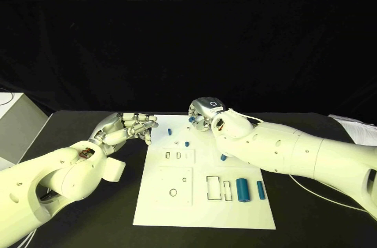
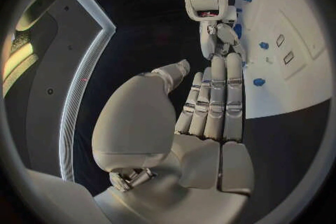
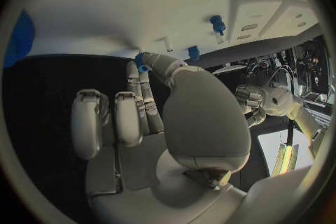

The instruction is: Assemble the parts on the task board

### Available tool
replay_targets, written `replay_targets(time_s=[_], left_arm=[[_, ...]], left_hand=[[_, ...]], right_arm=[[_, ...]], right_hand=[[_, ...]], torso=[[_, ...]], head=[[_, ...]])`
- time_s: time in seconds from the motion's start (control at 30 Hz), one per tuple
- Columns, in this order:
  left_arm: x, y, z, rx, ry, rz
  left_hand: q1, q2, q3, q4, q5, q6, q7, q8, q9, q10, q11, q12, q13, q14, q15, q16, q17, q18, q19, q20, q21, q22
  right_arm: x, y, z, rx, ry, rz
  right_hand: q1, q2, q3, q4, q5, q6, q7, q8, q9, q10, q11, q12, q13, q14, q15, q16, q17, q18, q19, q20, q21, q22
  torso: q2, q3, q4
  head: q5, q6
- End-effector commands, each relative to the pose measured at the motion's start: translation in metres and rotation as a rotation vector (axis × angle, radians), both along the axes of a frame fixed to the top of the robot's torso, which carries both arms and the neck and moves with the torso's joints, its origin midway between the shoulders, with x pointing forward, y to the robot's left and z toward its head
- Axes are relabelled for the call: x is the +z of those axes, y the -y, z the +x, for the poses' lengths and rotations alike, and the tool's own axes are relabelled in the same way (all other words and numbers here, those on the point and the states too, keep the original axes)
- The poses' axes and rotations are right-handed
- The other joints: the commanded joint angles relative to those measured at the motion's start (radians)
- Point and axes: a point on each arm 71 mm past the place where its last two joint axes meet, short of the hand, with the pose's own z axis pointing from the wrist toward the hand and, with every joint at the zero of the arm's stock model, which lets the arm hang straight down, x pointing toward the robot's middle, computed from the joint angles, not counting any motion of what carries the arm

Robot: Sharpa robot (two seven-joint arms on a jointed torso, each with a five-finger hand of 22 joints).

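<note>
Task board [image 1: 161,207] flat at centre of black bench [image 1: 86,215], long side running away from robot. Two blue cylinders [image 1: 243,190] lying side by side at board's 4 o'clock, next to a rectangular slot [image 1: 213,187]. Small blue pegs [image 1: 170,132] standing near far edge, toward 12 o'clock.

Left hand [image 1: 129,129] at board's 10 o'clock corner, fingers extended side by side, nothing held.

Right hand [image 1: 206,114] over far edge at 12 o'clock; small blue part [image 3: 140,61] pinched at fingertips, per right wrist view.
</note>
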Motion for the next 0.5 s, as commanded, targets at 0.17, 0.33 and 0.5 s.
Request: replay_targets(time_s=[0.17, 0.33, 0.5], left_arm=[[0.0013, 0.0018, -0.0004, -0.019, 0.006, -0.002], [0.0013, 0.0020, -0.0005, -0.019, 0.006, -0.001], [0.0013, 0.0022, -0.0005, -0.020, 0.006, -0.002]], left_hand=[[-0.006, -0.003, 0.004, 0.000, 0.002, -0.005, 0.001, -0.007, 0.001, -0.007, 0.001, -0.004, 0.001, -0.009, 0.001, 0.006, 0.001, 0.005, -0.005, 0.001, 0.002, 0.001], [-0.006, -0.003, 0.004, 0.000, 0.002, -0.005, 0.001, -0.007, 0.001, -0.007, 0.001, -0.004, 0.001, -0.009, 0.001, 0.006, 0.001, 0.005, -0.005, 0.001, 0.002, 0.001], [-0.006, -0.003, 0.004, 0.000, 0.002, -0.005, 0.001, -0.007, 0.001, -0.007, 0.001, -0.004, 0.001, -0.009, 0.001, 0.006, 0.001, 0.005, -0.005, 0.001, 0.002, 0.001]], right_arm=[[-0.0034, 0.0000, -0.0005, -0.008, -0.022, -0.041], [-0.0039, -0.0001, 0.0000, -0.009, -0.027, -0.045], [-0.0037, -0.0002, 0.0011, -0.012, -0.024, -0.043]], right_hand=[[-0.007, -0.003, 0.006, 0.000, 0.005, -0.003, 0.001, 0.004, 0.002, -0.003, 0.001, 0.002, 0.002, 0.040, -0.003, 0.007, 0.000, -0.017, 0.016, -0.003, 0.001, 0.008], [-0.009, -0.004, 0.005, 0.001, 0.004, -0.003, 0.001, 0.004, 0.003, -0.003, 0.001, 0.002, 0.002, 0.039, -0.003, 0.007, -0.001, -0.017, 0.016, -0.003, 0.001, 0.008], [-0.014, -0.009, 0.005, 0.002, 0.002, -0.008, 0.002, 0.002, 0.005, -0.007, 0.002, -0.001, 0.003, 0.038, -0.002, 0.005, -0.007, -0.016, 0.013, -0.002, -0.003, 0.003]], torso=[[0.002, -0.0013, 0.0007], [0.004, -0.0014, 0.0006], [0.004, -0.0022, 0.0012]], head=[[-0.001, -0.001], [-0.001, -0.001], [-0.002, 0.001]])
